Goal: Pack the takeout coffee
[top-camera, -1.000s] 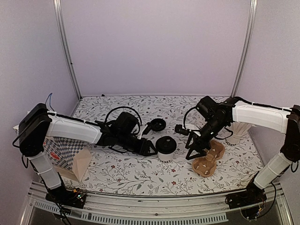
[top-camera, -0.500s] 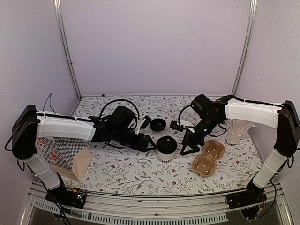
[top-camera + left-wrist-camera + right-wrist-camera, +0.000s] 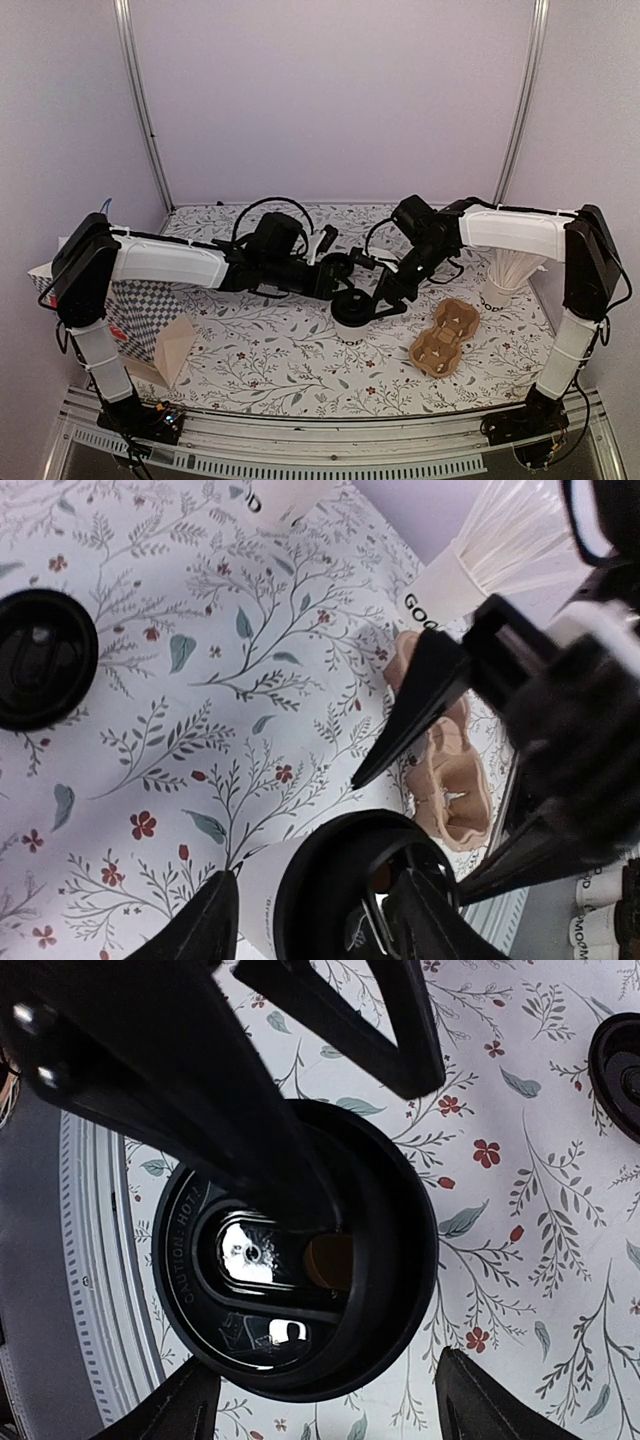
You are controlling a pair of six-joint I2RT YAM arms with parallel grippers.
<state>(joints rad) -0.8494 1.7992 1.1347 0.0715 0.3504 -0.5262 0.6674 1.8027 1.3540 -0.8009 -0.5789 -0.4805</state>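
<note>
**Arrival of right gripper [image 3: 382, 302] at takeout coffee [image 3: 350, 312]**

Jaws of right gripper spread wide, straddling the black lid [image 3: 300, 1260], clamping nothing. Jaws of left gripper [image 3: 328, 285] parted too, one finger over the lid, the other just past its rim; no grip seen. Within the last second: a swing of the right gripper off the pulp cup carrier [image 3: 445, 337] and over to the cup; no shift of the cup. Likely a handoff, with a right-side grab and a lift into the carrier to follow; packing not yet done. Takeout coffee upright on the floral table [image 3: 260, 360], between both grippers, left of the carrier, on the near side of a loose black lid [image 3: 338, 265]. White paper wall, round black lid with raised caution lettering and a sip hole, seated on the rim.
</note>
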